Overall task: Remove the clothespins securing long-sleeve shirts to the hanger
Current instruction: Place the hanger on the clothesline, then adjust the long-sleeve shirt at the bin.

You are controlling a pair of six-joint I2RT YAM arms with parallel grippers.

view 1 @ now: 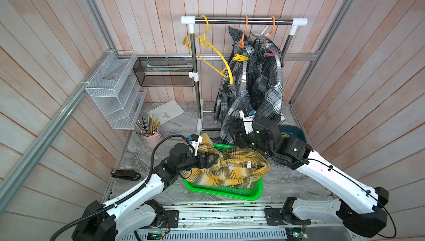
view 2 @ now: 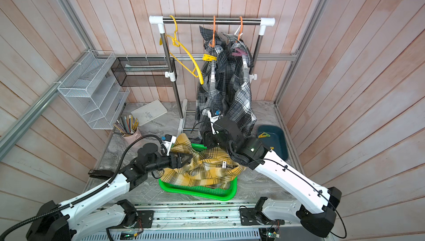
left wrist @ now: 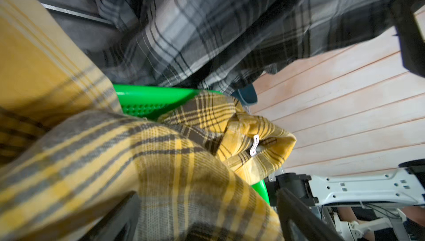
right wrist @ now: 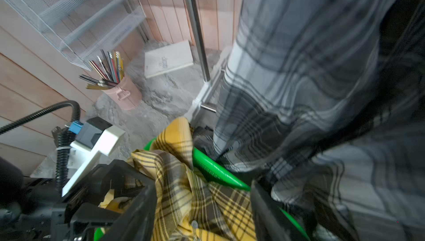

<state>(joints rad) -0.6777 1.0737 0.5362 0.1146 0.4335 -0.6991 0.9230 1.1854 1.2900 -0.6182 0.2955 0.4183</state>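
Right wrist: R gripper point(right wrist: 203, 207), L gripper point(view 1: 212, 159) agape over yellow shirt point(right wrist: 181, 189); grey shirts point(right wrist: 299, 67) crowd

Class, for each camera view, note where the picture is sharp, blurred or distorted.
Both top views: sharp and evenly lit, though the wall planks fan outward from wide-angle distortion. Left wrist view: grey checked shirts motion-smeared, yellow shirt fairly crisp. Right wrist view: grey shirts blurred, pencil cup fairly sharp.

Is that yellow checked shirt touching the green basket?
Touching. In both top views the yellow shirt lies heaped in the green basket, spilling over its rim.
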